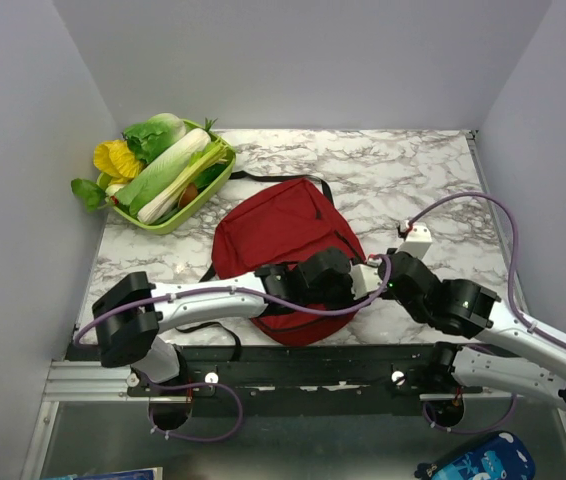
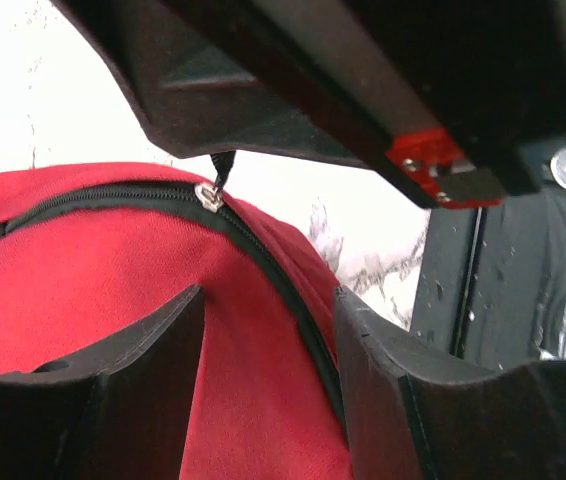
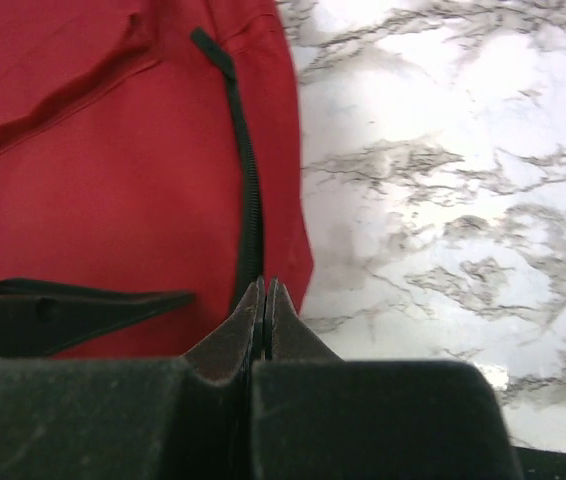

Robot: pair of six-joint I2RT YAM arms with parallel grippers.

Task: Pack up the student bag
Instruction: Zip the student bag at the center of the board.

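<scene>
At the middle of the tabletop [image 1: 413, 170] lies the student bag [image 1: 281, 240]; you cannot see what it holds. The green basket [image 1: 225, 165] at the far left is heaped with leafy vegetables [image 1: 163, 160] (none near the bag).

From the left wrist, your left jaws stand apart, straddling red fabric and gripping nothing. If the zipper pull [image 2: 210, 192] gets tugged, the bag may drag along instead of unzipping.

From the right wrist, your right jaws are pressed together at the end of the zipper [image 3: 248, 200], apparently pinching that pull — a thin tab could slip free.
</scene>
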